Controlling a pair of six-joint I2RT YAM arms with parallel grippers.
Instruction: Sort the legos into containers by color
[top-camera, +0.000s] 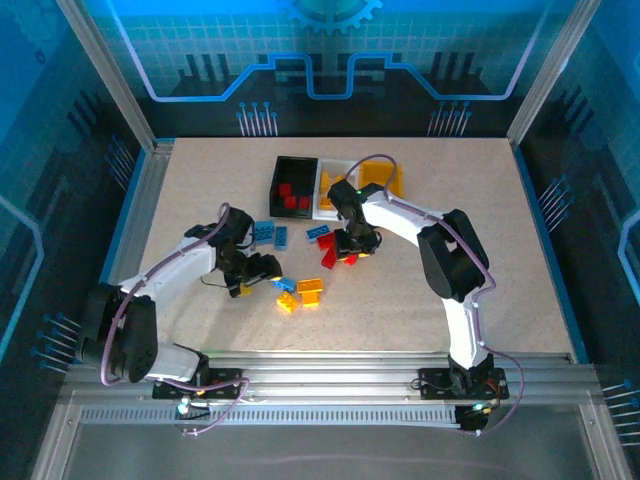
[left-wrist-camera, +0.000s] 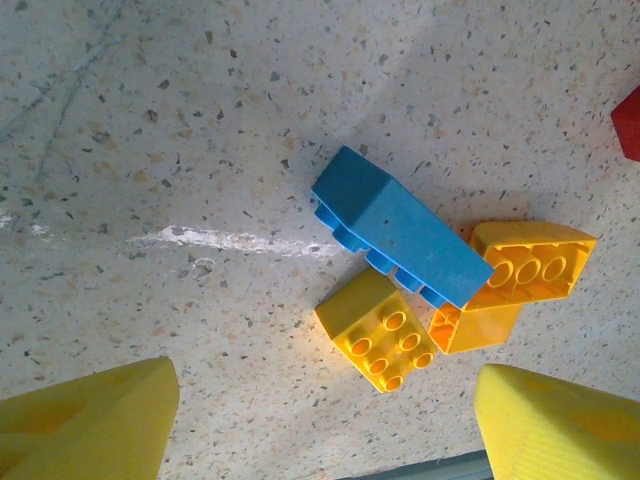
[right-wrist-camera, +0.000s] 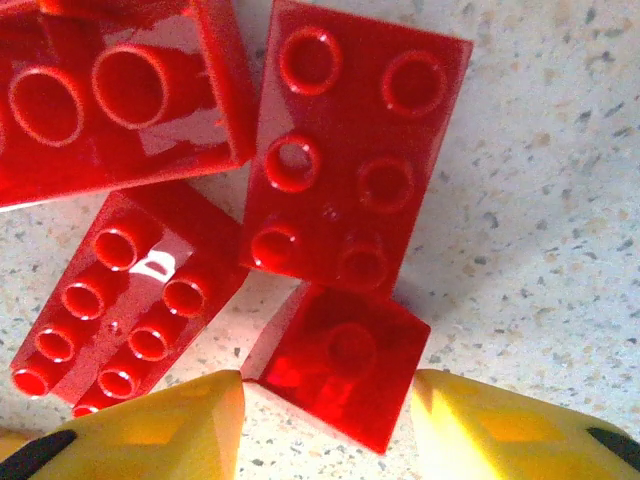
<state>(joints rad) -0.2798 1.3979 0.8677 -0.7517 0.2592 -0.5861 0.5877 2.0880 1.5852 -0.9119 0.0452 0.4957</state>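
Red small brick (right-wrist-camera: 340, 365), mid-surface on the near side of the black bin (top-camera: 296, 160), sits between the open, empty fingers (right-wrist-camera: 150, 430) of your right end effector (right-wrist-camera: 325, 405): centre, descend, close without catching the larger red bricks (right-wrist-camera: 350, 150) beside it.

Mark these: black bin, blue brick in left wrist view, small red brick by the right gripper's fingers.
black bin (top-camera: 298, 168), top external view, bare floor at its far end.
blue brick (left-wrist-camera: 405, 228), left wrist view, smooth side face.
small red brick (right-wrist-camera: 345, 365), right wrist view, middle of its upward face.

One black bin (top-camera: 298, 165), one white bin (top-camera: 335, 168), one yellow bin (top-camera: 392, 180), two arms (top-camera: 170, 275) (top-camera: 455, 262)
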